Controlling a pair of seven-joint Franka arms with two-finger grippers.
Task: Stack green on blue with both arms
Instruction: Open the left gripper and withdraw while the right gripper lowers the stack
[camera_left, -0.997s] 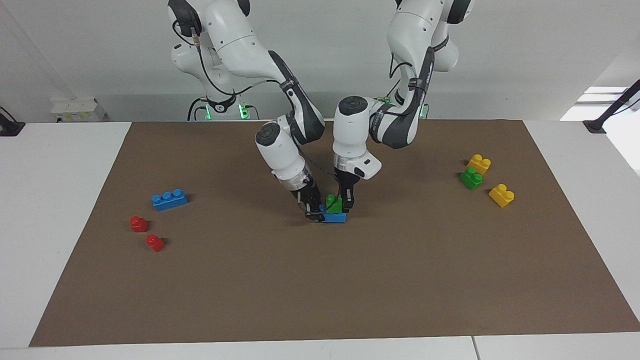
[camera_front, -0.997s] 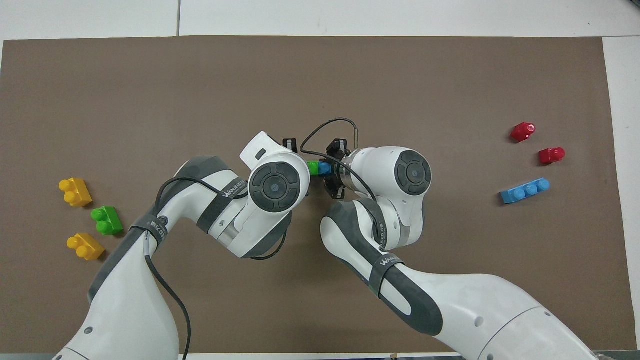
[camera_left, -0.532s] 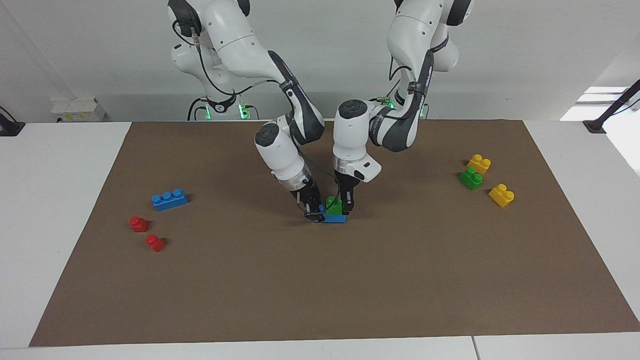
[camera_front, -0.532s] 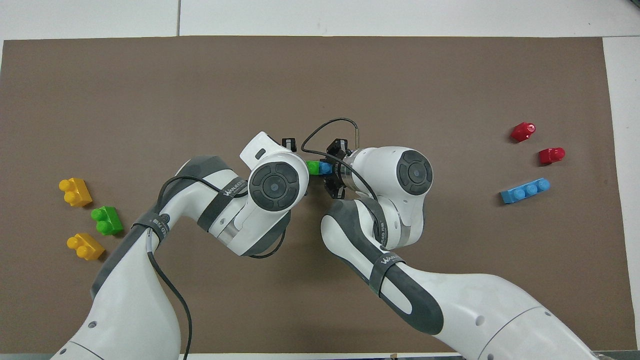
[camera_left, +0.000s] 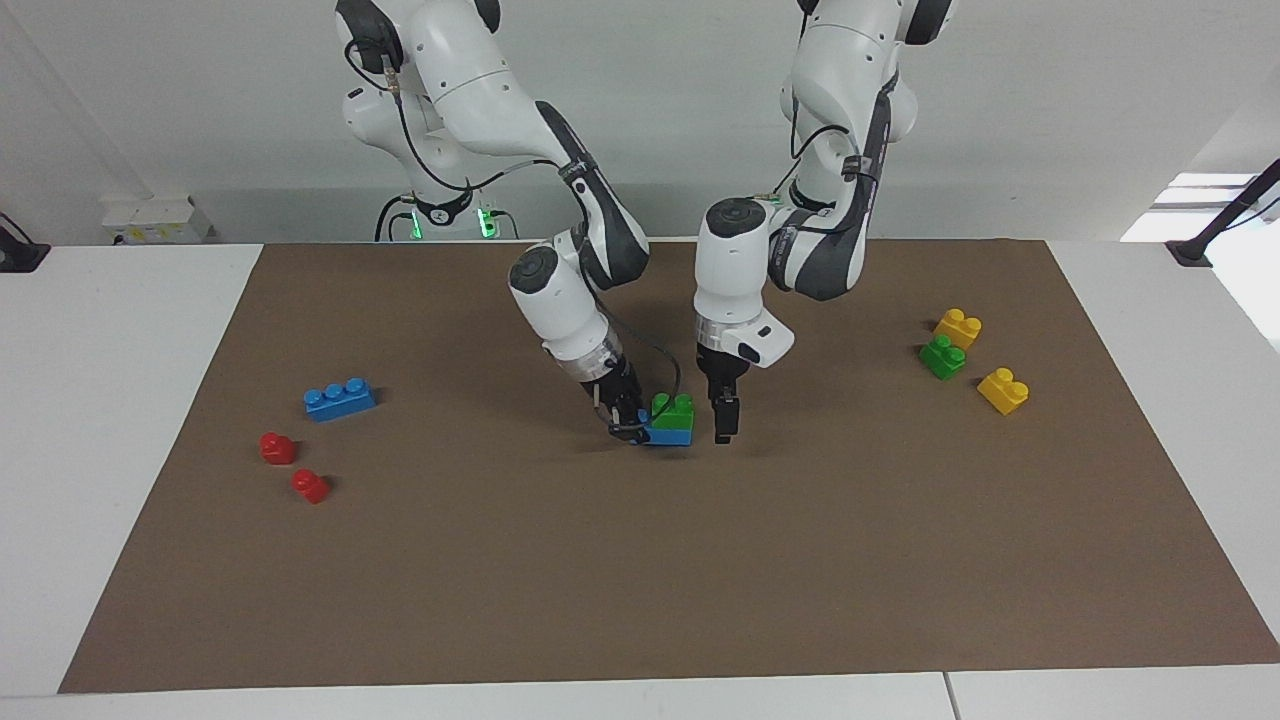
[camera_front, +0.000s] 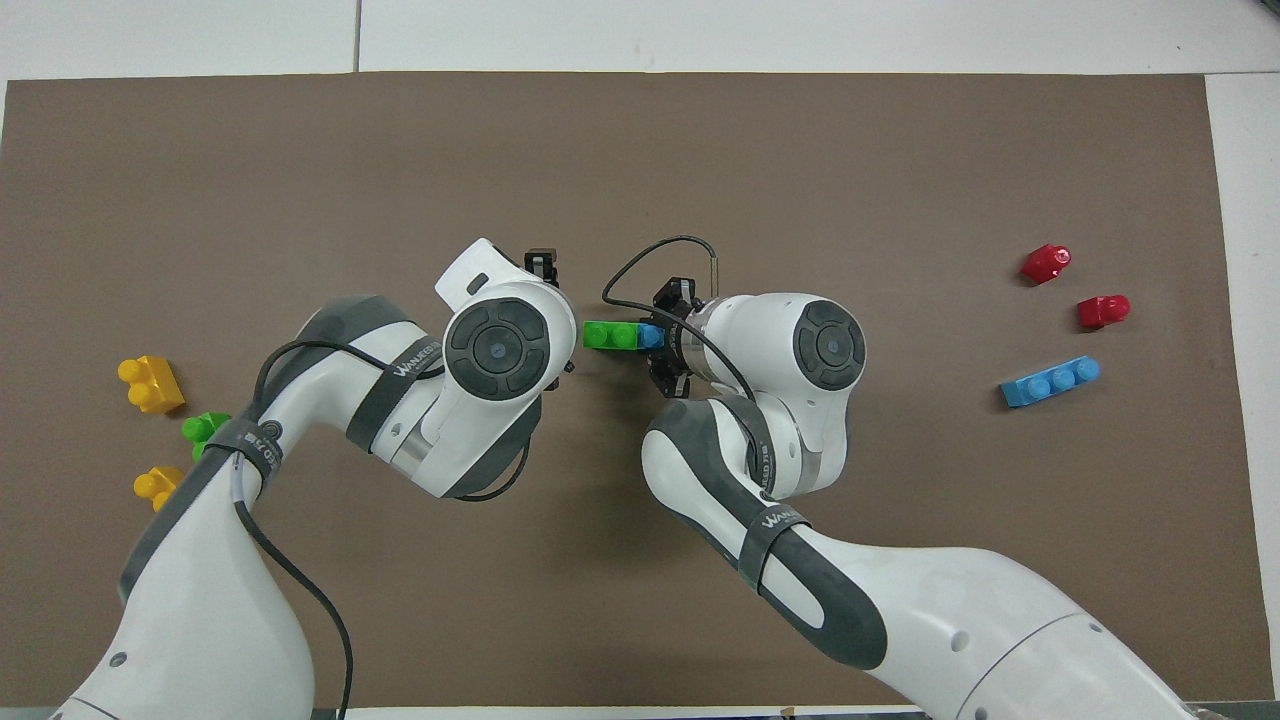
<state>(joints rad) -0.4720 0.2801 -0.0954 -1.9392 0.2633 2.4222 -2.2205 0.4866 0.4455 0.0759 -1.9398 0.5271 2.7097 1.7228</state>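
A green brick sits on one end of a blue brick at the middle of the brown mat. My right gripper is shut on the blue brick's other end, low at the mat. My left gripper hangs just beside the stack, toward the left arm's end of the table, apart from the green brick, open and empty. In the overhead view the green brick and a bit of the blue brick show between the two wrists. The left gripper is hidden under its own wrist there.
A second blue brick and two red bricks lie toward the right arm's end of the brown mat. A second green brick lies between two yellow bricks toward the left arm's end.
My left gripper has let go of the green brick and moved sideways off the stack toward the left arm's end. The green brick stays on the blue one. The right gripper keeps its hold.
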